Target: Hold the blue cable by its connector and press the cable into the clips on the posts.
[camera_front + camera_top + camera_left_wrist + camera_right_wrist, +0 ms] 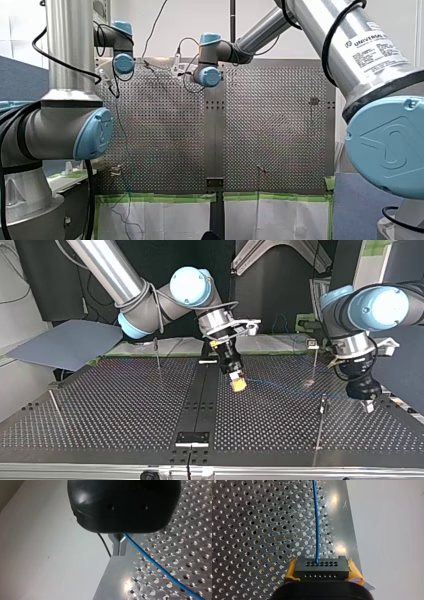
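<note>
1. Closest in, in the right wrist view, my right jaws are closing on the black connector (pixel 322 568). The yellow pads (pixel 290 571) are squeezing its two short ends.
2. The blue cable (pixel 316 525) is leaving the middle of the connector's face and running away fairly straight over the perforated bench (pixel 249 530).
3. At its other end, my left jaws are pressing fully together. Their metal fingers (pixel 116 546) are pinching the cable where it comes out between them.
4. In the top view the cable is spanning the gap between the two arms. It is passing between a near post (pixel 320 425) and a far post (pixel 314 360), and I am judging that it is not yet sitting in either clip.
5. I am treating the cable as light, thin and limp, so it will be sagging wherever tension drops. The rigid connector is the place to be gripping, while the point where the wire enters it is looking like the weak spot if I am pulling hard.
</note>
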